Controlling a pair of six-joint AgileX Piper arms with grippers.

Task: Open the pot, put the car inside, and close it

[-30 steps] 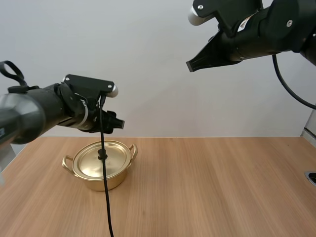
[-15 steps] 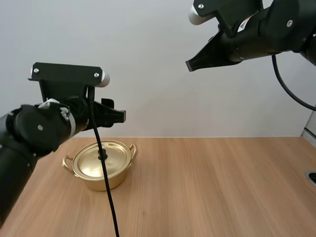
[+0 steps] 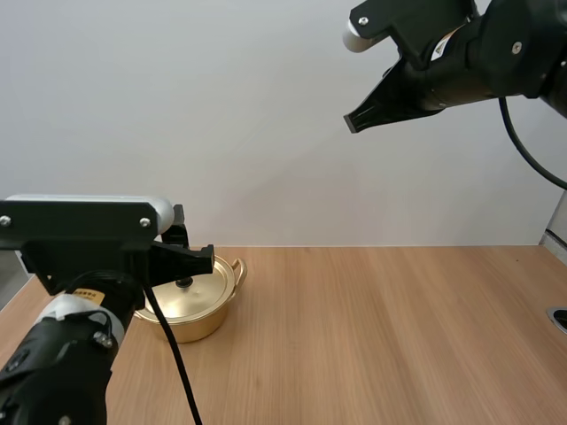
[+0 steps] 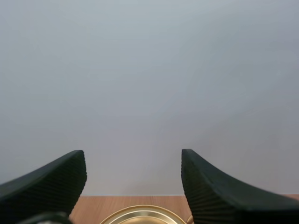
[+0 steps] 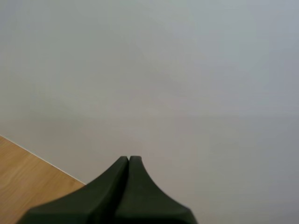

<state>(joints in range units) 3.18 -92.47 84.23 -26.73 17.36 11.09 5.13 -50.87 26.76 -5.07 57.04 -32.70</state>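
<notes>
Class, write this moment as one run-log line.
left gripper: open, by pot | right gripper: shut, raised high | pot: on table, lid on

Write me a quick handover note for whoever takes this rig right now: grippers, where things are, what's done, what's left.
Left gripper: open, holding nothing, raised beside the pot, pointing across its lid.
Right gripper: shut on nothing, raised high above the table, well away from the pot.
Pot: on the table's left side, lid on.
Done: nothing yet; the pot is not open.
Left: lift the lid, put the car in, put the lid back.
</notes>
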